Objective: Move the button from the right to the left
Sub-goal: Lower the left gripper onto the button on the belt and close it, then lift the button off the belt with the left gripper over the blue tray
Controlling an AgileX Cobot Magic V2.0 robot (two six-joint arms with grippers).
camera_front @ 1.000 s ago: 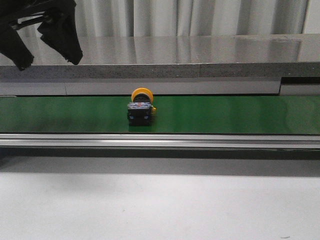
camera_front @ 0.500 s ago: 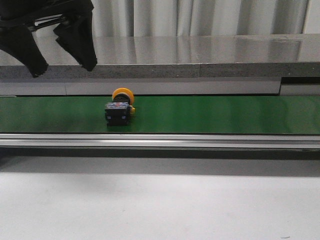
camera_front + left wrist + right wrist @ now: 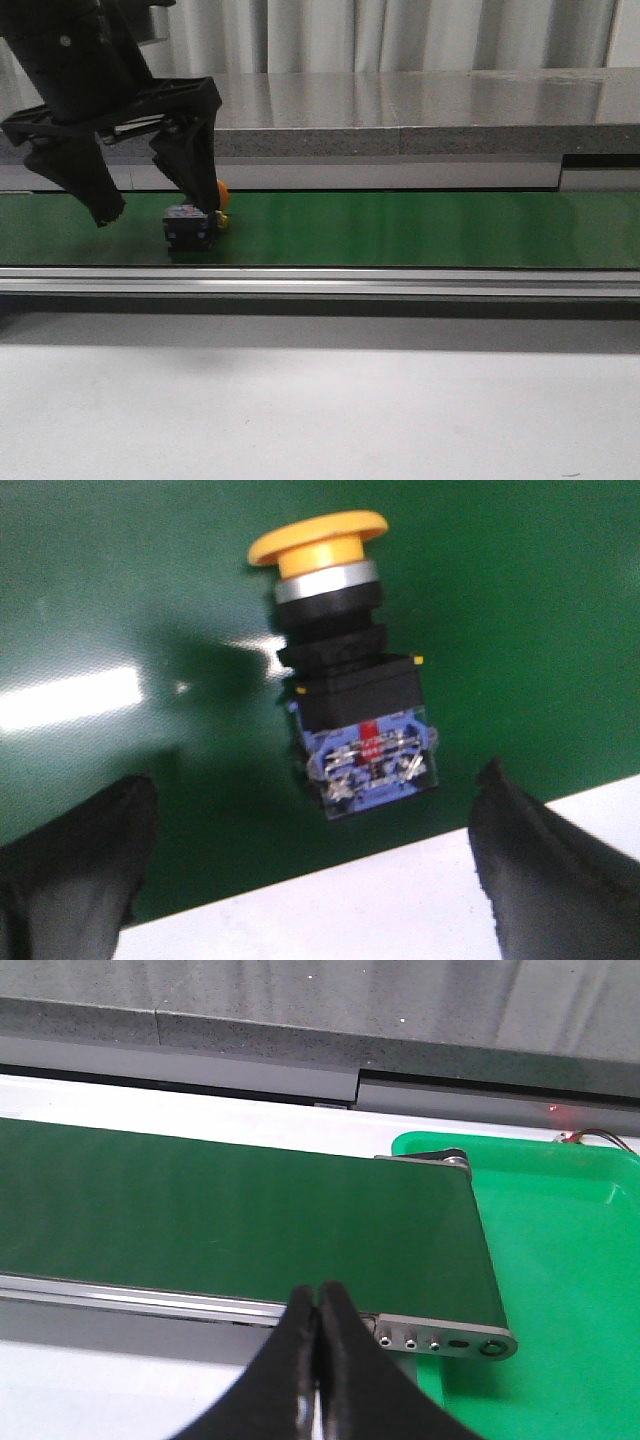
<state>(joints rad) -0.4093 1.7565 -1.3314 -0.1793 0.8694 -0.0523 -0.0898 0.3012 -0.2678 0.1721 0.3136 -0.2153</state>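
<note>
The button [image 3: 190, 224] lies on its side on the green conveyor belt [image 3: 420, 228], its yellow cap pointing away from me and partly hidden behind a finger. In the left wrist view the button [image 3: 345, 670] shows its yellow cap, black body and a blue end with a red mark. My left gripper [image 3: 150, 205] is open and hangs low over the belt, its right finger right above the button, the other finger well to the left. In its own view the gripper [image 3: 310, 870] has the button between and beyond the fingers [image 3: 530, 860], not touching. My right gripper [image 3: 318, 1305] is shut and empty.
A metal rail [image 3: 400, 281] runs along the belt's near edge, with white table [image 3: 320, 410] in front. A grey ledge [image 3: 400, 140] runs behind the belt. In the right wrist view the belt's end [image 3: 440, 1260] meets a bright green tray [image 3: 560, 1290].
The button has ridden leftward along the belt. My left gripper has come down and right from the top left corner, over the button.
</note>
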